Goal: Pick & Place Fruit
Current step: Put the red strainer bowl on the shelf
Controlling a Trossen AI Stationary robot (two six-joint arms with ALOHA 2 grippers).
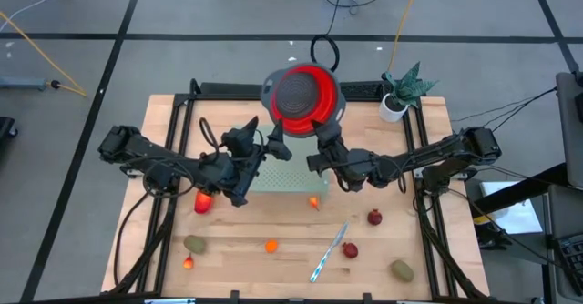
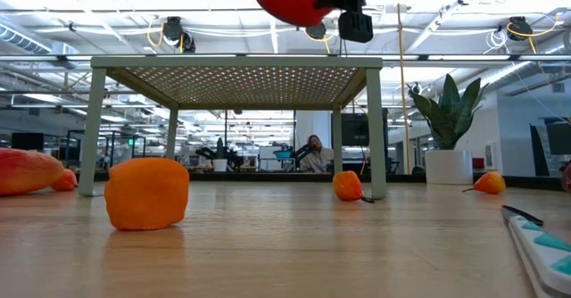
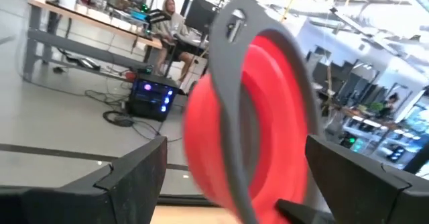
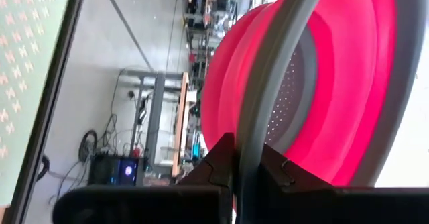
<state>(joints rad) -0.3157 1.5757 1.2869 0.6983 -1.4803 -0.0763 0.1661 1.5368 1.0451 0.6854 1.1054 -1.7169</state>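
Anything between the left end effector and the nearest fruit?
Nothing visible. In the high view the open left end effector is near the red bowl, which the right end effector grips by the rim. The nearest fruit lies beside the left arm, with bare table around it.

No text, label, brand, number or sign can be read anywhere in these views, on table or beyond.

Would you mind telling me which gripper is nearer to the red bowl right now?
Right. The right gripper is shut on the grey rim of the red bowl, holding it up. The left gripper is open just beside the bowl, not touching it.
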